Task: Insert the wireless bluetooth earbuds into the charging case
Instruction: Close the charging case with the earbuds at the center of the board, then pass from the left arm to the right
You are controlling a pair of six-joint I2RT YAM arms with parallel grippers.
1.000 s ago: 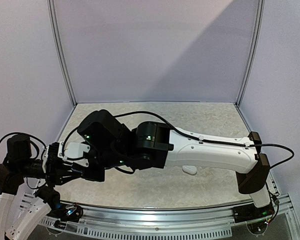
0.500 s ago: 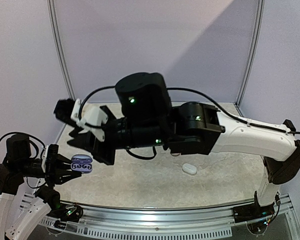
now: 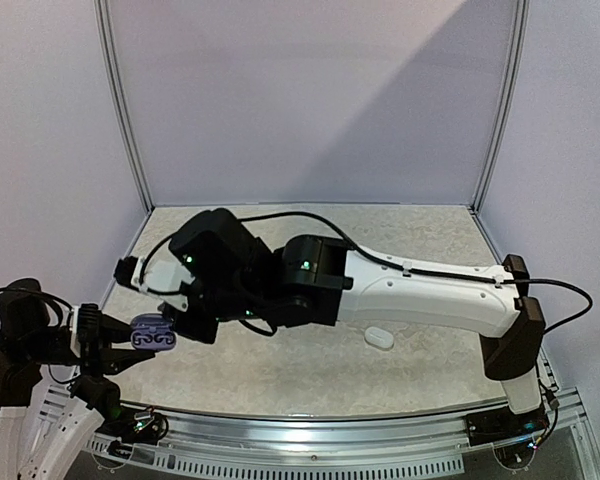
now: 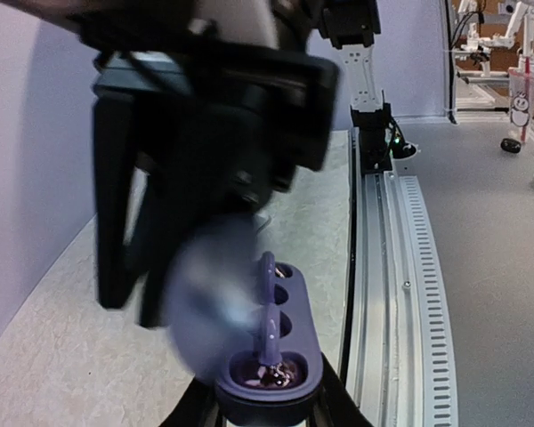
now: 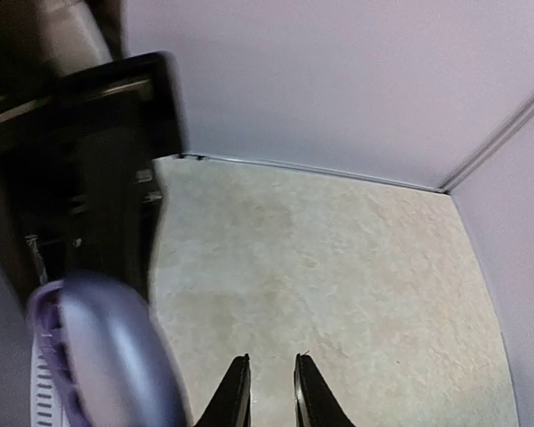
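Observation:
The lavender charging case [image 3: 152, 333] hangs open over the table's front left corner, with my left gripper [image 3: 130, 338] shut on its base. In the left wrist view the case [image 4: 298, 356] shows its recesses, and a lavender earbud [image 4: 268, 325] lies along its middle. The blurred lid [image 4: 209, 302] stands up on the left. My right gripper [image 3: 175, 322] hovers just above and behind the case. In the right wrist view the right gripper [image 5: 271, 382] has its jaws a narrow gap apart with nothing between them, and the lid [image 5: 102, 351] is beside them on the left.
A small white rounded object [image 3: 378, 338] lies on the speckled table [image 3: 400, 250] under the right forearm. Lavender walls close the back and sides. A metal rail [image 4: 400, 267] runs along the near edge.
The right arm lifted high off the case, then dropped back close beside it. The left arm drew slightly left with the case still in its grip.

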